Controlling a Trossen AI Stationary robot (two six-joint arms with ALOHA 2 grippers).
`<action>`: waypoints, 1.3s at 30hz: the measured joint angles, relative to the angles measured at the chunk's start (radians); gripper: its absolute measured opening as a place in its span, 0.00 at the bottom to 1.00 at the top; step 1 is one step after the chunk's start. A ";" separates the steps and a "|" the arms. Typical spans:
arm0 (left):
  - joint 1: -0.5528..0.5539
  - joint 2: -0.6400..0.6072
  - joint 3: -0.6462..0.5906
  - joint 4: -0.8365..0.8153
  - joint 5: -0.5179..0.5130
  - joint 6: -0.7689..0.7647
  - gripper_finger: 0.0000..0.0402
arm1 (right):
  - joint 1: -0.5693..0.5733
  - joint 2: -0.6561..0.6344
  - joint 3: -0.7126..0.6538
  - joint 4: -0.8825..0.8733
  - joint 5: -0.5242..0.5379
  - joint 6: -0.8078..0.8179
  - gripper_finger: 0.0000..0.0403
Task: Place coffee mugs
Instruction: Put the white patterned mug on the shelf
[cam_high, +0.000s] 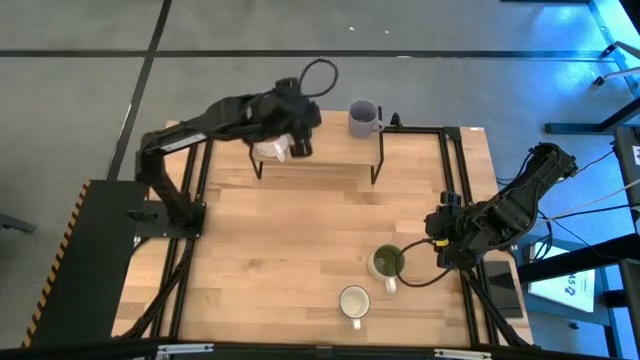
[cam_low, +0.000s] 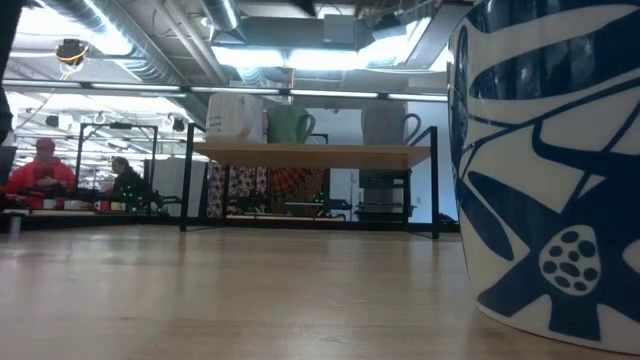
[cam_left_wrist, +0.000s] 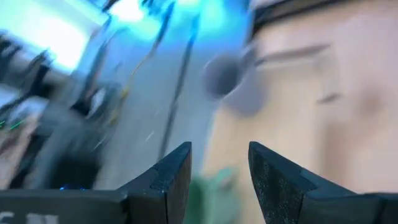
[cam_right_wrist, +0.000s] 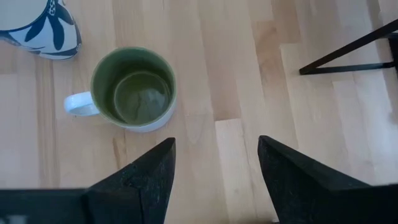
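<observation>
A wooden shelf (cam_high: 320, 155) on black legs stands at the table's far side. In the low view a white mug (cam_low: 235, 117), a teal-green mug (cam_low: 289, 124) and a lavender mug (cam_low: 388, 125) stand on it by their bases. My left gripper (cam_high: 292, 135) hovers open above the shelf's left part, over the green mug (cam_left_wrist: 208, 186), with the lavender mug (cam_left_wrist: 227, 78) beyond. My right gripper (cam_right_wrist: 214, 155) is open at the table's right side, near an olive-green-lined mug (cam_right_wrist: 134, 89) and a white mug with a blue pattern (cam_right_wrist: 40, 28), both upright on the table.
The shelf's black legs (cam_high: 380, 165) and the black frame rails (cam_high: 450, 170) border the wooden table top. Cables hang off the right arm (cam_high: 520, 200). The blue-patterned mug (cam_low: 550, 170) fills the low view's right side. People sit in the room beyond (cam_low: 40, 175).
</observation>
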 joint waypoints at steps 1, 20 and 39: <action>-0.023 -0.012 0.000 0.006 0.040 -0.013 0.38 | 0.000 0.000 0.000 0.000 -0.006 0.000 0.54; -0.460 0.134 -0.001 -0.001 0.313 -0.207 0.38 | 0.001 0.118 0.000 0.086 -0.160 -0.174 0.54; -0.707 0.152 -0.002 -0.089 0.090 -0.514 0.38 | 0.001 0.446 0.000 0.286 -0.295 -0.786 0.54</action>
